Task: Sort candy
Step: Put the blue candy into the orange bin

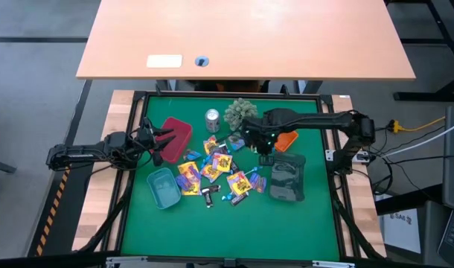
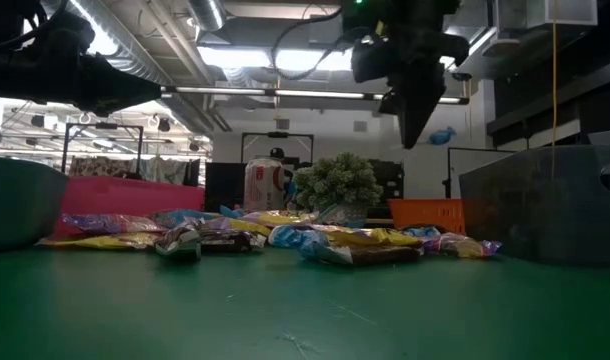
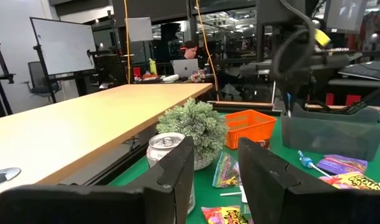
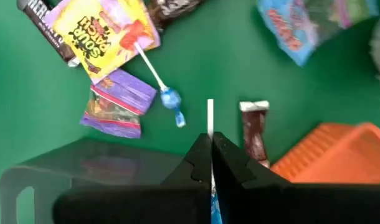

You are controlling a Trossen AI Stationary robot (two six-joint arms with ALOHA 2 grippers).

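- From above: my right gripper [image 1: 266,151] hangs over the green mat between the orange basket [image 1: 287,140] and the dark bin [image 1: 288,177]. My left gripper [image 1: 154,141] sits by the red tray [image 1: 176,136]. The candy [image 1: 212,171] lies heaped mid-mat, beside the teal tray [image 1: 162,187].
- From table height: my right gripper [image 2: 413,118] hangs well above the candy [image 2: 345,245].
- Left wrist: my fingers [image 3: 177,177] stand partly apart, holding nothing; a can [image 3: 166,149] and plant ball [image 3: 193,124] lie ahead.
- Right wrist: my fingers [image 4: 199,165] are pinched on a lollipop stick [image 4: 210,118].
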